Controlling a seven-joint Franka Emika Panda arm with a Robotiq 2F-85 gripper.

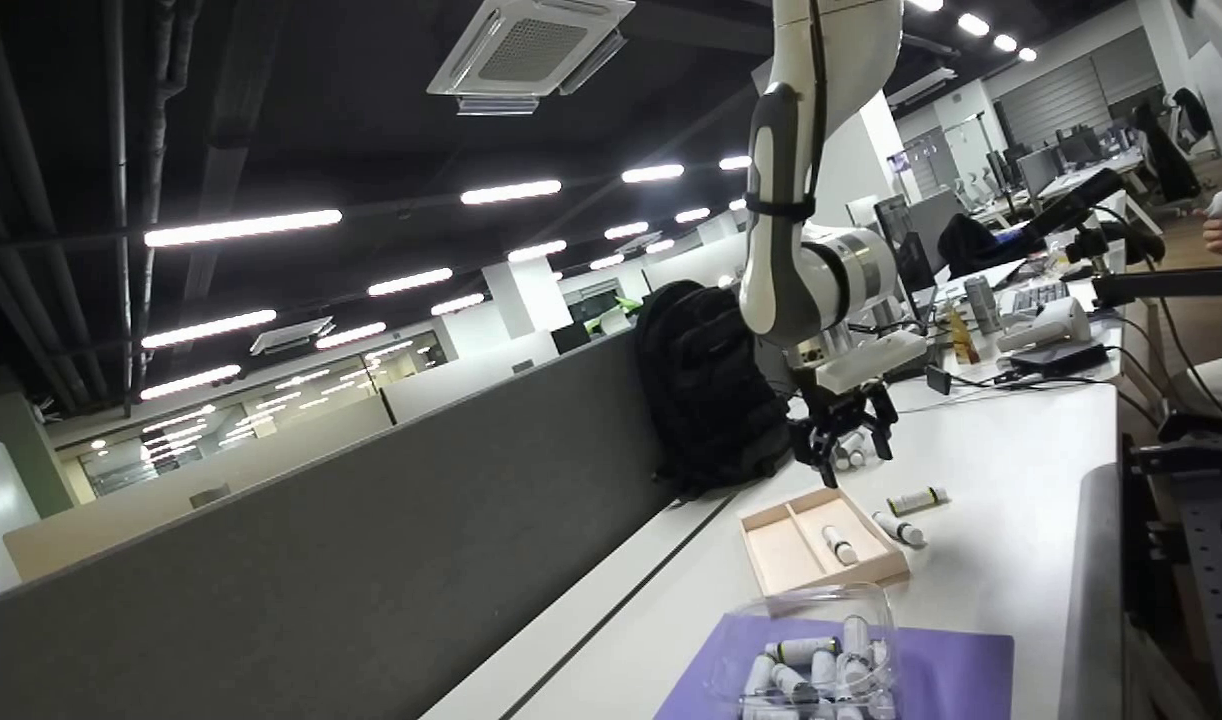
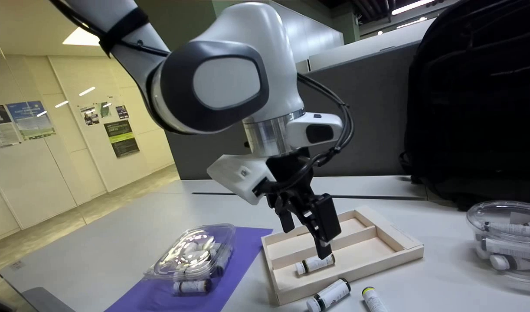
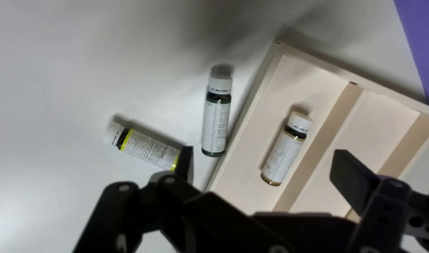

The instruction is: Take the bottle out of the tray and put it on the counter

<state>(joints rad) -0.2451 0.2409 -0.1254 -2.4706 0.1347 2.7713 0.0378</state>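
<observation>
A small white-capped bottle (image 3: 284, 153) with a white label lies on its side in one long compartment of the tan wooden tray (image 3: 249, 196). In both exterior views the bottle (image 1: 839, 545) (image 2: 315, 264) lies in the tray (image 1: 779, 555) (image 2: 360, 255). The tray rests on the white counter (image 1: 1021, 470) (image 2: 117, 234) (image 3: 77, 77). My gripper (image 3: 265, 165) is open and empty, with its fingers wide apart. In the exterior views the gripper (image 1: 857, 465) (image 2: 305, 240) hangs above the tray, pointing down, apart from the bottle.
Two bottles (image 3: 216, 121) (image 3: 149, 147) lie on the counter beside the tray. A clear box (image 1: 801, 610) of several bottles stands on a purple mat (image 1: 956, 670). A round clear tub (image 2: 503, 216) holds bottles. A black backpack (image 1: 711, 390) leans on the grey partition (image 1: 371, 560).
</observation>
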